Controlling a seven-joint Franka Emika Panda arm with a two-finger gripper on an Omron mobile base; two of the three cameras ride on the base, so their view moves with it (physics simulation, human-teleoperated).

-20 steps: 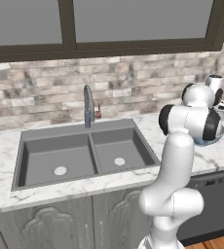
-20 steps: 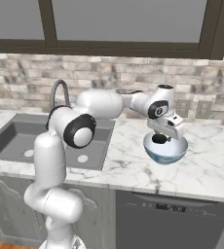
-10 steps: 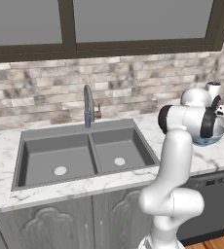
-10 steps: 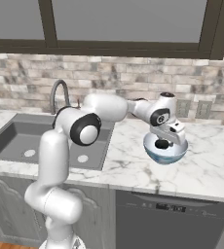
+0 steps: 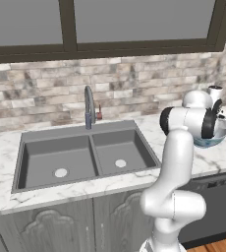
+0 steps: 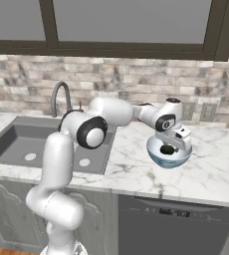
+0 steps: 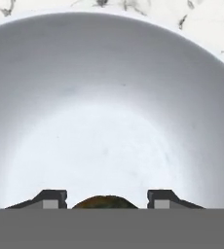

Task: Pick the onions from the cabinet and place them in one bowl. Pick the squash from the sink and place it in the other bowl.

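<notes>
Landmark: white and pale blue bowl, sitting on the marble counter well to the right of the sink.
Squash: small dark green lump, lying between the two finger tips, right at the hand, directly above the bowl's hollow.
Gripper: gripper is clenching on the squash, jaws pressing either side of it.
Key relation: squash is hanging over the bowl's middle, inside the rim line; bowl floor is lying straight below, apart from it, nothing else inside.
Long axis: squash too hidden by the fingers to tell.
Arm pose: arm is reaching out sideways from the base past the sink, wrist bending so the hand is pointing down into the bowl.
Judgement: next move prob. just letting go; drop looks short, squash may roll a bit.
</notes>
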